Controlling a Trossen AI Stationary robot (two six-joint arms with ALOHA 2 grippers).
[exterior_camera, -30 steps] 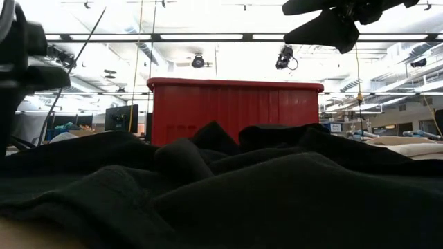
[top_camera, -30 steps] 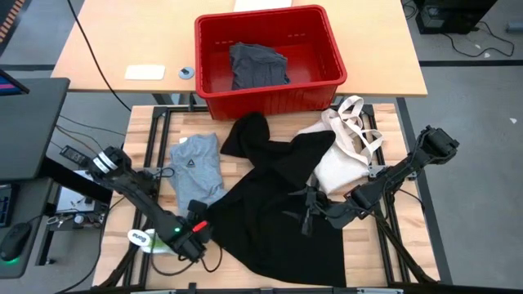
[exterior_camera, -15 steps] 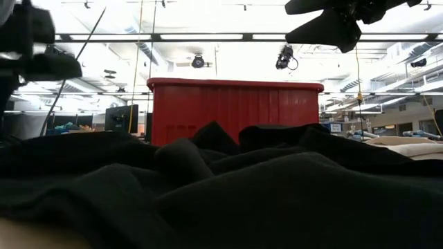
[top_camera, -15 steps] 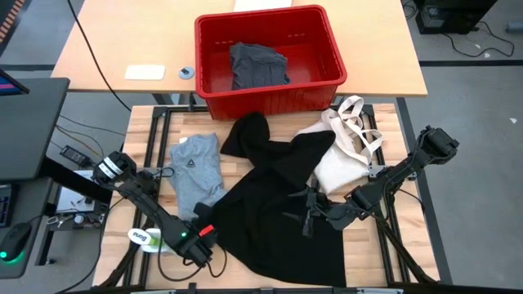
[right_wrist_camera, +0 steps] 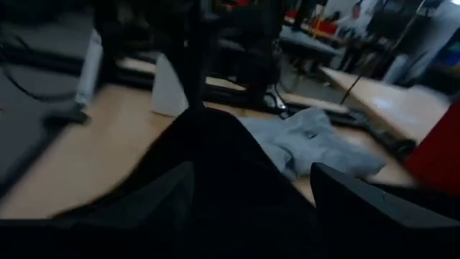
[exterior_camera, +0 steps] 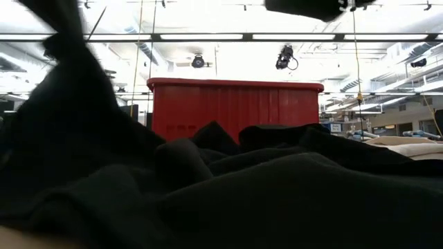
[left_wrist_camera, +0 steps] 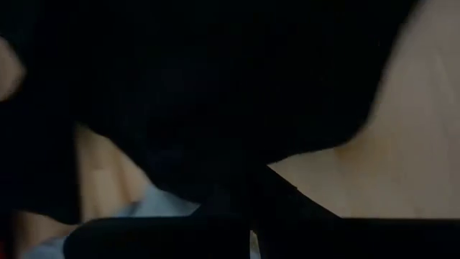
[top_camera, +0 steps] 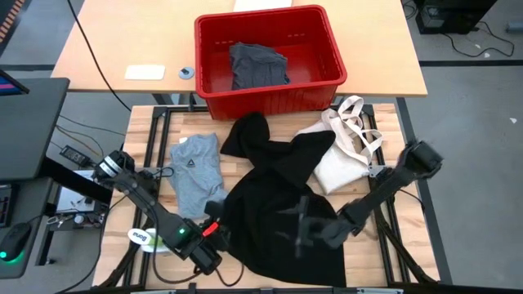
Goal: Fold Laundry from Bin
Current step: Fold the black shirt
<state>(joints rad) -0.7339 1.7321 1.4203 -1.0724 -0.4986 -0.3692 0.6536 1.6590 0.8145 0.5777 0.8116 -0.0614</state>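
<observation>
Near the front-left corner of the bench (top_camera: 143, 118), we see the left end effector (top_camera: 214, 231) clamped on the near-left edge of the large black garment (top_camera: 282, 200), which sprawls across the middle of the bench; in the low view a dark fold of it (exterior_camera: 66, 104) rises at the left, so the cloth looks already lifted. We read this as the spreading step, one corner gripped ahead of the fold. The right end effector (top_camera: 299, 232) hangs over the garment's front portion with its fingers spread wide and nothing between them; the next move, we judge, calls for it to meet the left one and close on the cloth held there, so the left can let go. A second ago the left fingers stood half open just short of the hem, and the right arm hovered farther back, nearer the cream tote bag (top_camera: 343, 151). The light grey T-shirt (top_camera: 196, 171) lies by the left edge, beside the black cloth. Another grey garment (top_camera: 257, 65) waits in the red bin (top_camera: 211, 49) beyond the far edge.
</observation>
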